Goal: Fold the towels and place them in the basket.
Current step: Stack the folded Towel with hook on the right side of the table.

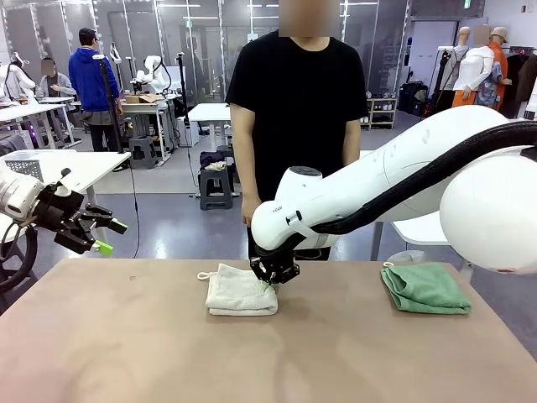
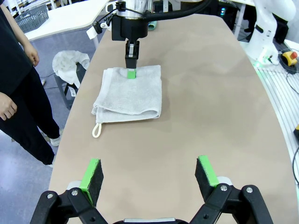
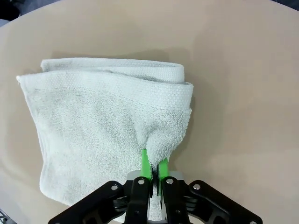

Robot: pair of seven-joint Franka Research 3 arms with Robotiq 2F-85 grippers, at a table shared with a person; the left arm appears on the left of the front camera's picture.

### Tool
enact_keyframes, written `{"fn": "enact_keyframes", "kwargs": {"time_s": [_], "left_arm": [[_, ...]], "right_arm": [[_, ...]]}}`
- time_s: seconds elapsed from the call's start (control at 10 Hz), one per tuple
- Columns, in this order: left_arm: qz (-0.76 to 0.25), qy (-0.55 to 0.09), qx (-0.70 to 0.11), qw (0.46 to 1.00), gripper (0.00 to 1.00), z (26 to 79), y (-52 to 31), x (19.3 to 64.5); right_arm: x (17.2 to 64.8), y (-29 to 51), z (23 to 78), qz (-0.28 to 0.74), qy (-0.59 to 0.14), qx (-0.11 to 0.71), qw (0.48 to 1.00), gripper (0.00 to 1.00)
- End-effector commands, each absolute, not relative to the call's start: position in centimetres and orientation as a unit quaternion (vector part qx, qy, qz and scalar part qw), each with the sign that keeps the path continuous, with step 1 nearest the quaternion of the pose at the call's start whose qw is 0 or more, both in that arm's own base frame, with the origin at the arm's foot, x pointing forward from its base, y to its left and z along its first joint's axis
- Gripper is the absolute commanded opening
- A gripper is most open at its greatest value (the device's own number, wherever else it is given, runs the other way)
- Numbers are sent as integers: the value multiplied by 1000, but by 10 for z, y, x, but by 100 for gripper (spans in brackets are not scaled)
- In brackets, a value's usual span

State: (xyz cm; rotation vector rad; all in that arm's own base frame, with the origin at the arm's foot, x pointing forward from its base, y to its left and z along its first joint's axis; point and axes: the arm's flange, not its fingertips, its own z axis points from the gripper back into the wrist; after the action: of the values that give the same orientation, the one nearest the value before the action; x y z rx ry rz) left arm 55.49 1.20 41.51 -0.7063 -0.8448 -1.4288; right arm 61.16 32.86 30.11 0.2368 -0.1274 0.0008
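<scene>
My right hand [image 3: 153, 175] is clamped on a thin pinch of the cream towel [image 3: 107, 126]; lifting may unfold it. My left hand [image 2: 149, 179] hovers, fingers apart.

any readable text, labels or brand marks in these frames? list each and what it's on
None can be read.
Right arm: a small dark mark on its wrist housing in the front view, too small to read.
White towel, green towel, table, left gripper: no print visible.
</scene>
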Motion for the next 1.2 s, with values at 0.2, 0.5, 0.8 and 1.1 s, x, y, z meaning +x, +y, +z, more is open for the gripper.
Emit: {"fn": "enact_keyframes", "kwargs": {"time_s": [0.2,0.5,0.8,1.1], "left_arm": [[-621,-368,-306,620,100,416,12,554],[-621,-368,-306,620,100,416,12,554],[-621,-368,-306,620,100,416,12,554],[-621,-368,-306,620,100,416,12,554]], "right_arm": [[612,329,301,0,-63,118,991,0],[612,329,301,0,-63,118,991,0],[604,312,323,34,-60,91,994,6],[588,254,371,58,-85,65,993,6]]}}
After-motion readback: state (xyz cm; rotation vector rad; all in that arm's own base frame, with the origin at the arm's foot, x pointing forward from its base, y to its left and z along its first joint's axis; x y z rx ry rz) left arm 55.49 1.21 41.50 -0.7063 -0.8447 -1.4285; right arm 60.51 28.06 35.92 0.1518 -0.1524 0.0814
